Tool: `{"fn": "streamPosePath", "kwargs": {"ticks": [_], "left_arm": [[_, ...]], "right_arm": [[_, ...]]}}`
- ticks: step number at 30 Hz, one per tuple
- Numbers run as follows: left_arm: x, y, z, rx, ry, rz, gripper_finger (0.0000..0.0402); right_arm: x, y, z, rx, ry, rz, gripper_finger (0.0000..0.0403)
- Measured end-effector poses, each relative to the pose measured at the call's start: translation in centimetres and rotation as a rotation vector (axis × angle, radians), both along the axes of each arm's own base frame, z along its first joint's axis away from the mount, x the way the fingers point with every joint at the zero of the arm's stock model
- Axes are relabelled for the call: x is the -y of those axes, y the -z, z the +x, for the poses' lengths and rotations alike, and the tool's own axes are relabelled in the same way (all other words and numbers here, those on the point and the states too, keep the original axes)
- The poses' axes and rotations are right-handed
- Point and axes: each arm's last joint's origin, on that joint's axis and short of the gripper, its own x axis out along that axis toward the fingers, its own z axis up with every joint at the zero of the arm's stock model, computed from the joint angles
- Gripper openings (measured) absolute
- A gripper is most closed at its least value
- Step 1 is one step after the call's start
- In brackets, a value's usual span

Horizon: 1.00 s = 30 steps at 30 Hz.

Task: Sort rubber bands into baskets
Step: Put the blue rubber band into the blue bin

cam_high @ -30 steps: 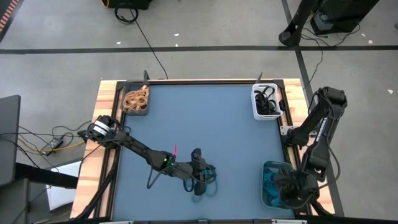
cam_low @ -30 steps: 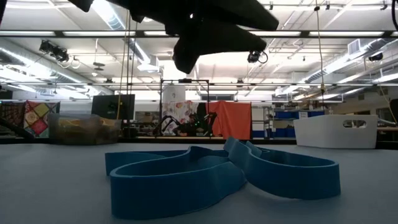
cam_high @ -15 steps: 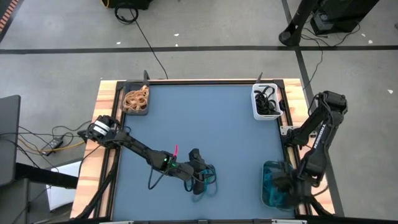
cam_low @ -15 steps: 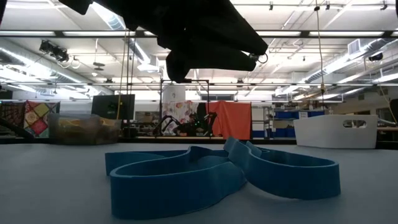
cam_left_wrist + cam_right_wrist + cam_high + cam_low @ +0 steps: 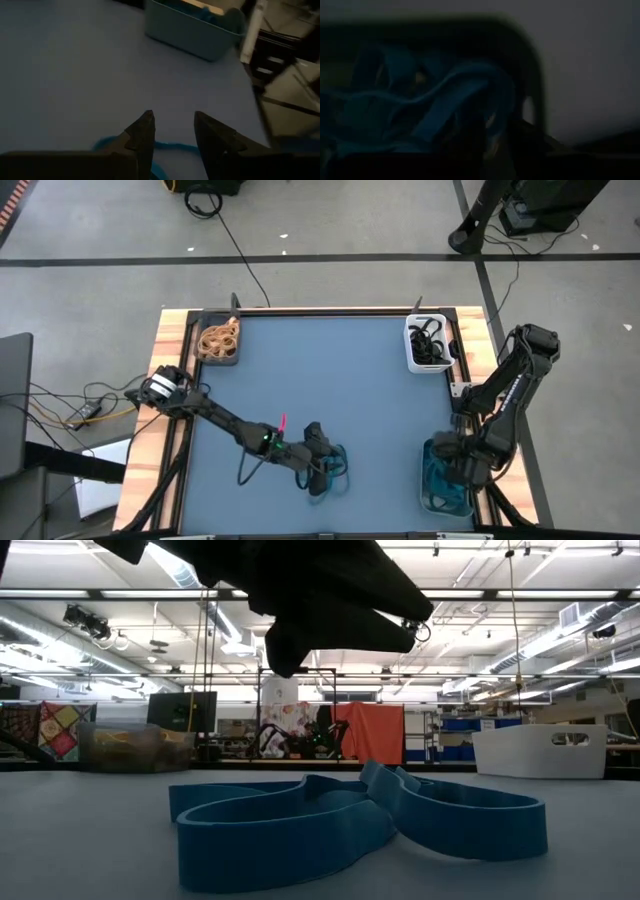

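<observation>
Left gripper point(image 5: 320, 476) jaws stand apart with nothing between them, hovering over the blue rubber bands point(image 5: 333, 463) near the table's front edge; the right gripper point(image 5: 450, 472), inside the grey-teal basket point(image 5: 428, 498), is part open, though whether it is still opening I cannot tell. From above, the right arm has shifted within that basket since a second ago, probably dropping off a band. Tan bands fill the dark basket point(image 5: 218, 340), black ones the white basket point(image 5: 428, 345). At table height, the blue loops point(image 5: 350, 825) lie untouched beneath the left gripper. Its wrist camera shows parted fingers point(image 5: 142, 132) just above them. The right wrist camera shows blue bands point(image 5: 445, 100) heaped close.
</observation>
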Motion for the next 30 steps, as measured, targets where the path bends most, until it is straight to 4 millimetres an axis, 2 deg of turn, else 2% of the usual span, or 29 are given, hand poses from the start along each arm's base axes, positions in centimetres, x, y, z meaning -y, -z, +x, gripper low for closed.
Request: {"fn": "streamPosePath", "kwargs": {"ticks": [6, 8, 11, 17, 23, 30], "left_arm": [[1.2, 0.6, -0.9, -0.076, 0.067, -0.020, 0.0142], [1.2, 1.2, -1.3, -0.141, 0.047, -0.027, 0.0142], [0.8, 2.2, -2.1, -0.271, 0.002, -0.011, 0.0142], [0.3, 3.2, -3.0, -0.409, -0.062, 0.000, 0.0142], [0.0, 3.9, -3.3, -0.445, -0.096, 0.029, 0.0142], [0.2, 6.8, -3.0, -0.502, -0.121, 0.045, 0.0131]], "right_arm": [[0.0, -0.2, -0.3, -0.105, 0.067, 0.044, 0.0172], [-0.1, -0.9, -0.2, -0.087, 0.128, 0.053, 0.0193], [-0.7, -2.3, 0.3, 0.016, 0.128, 0.088, 0.0210], [-1.4, -4.5, 0.9, 0.205, 0.057, 0.088, 0.0209], [-1.6, -4.6, 1.0, 0.214, 0.040, 0.101, 0.0193], [-1.7, -4.6, 0.9, 0.241, 0.032, 0.091, 0.0175]]}}
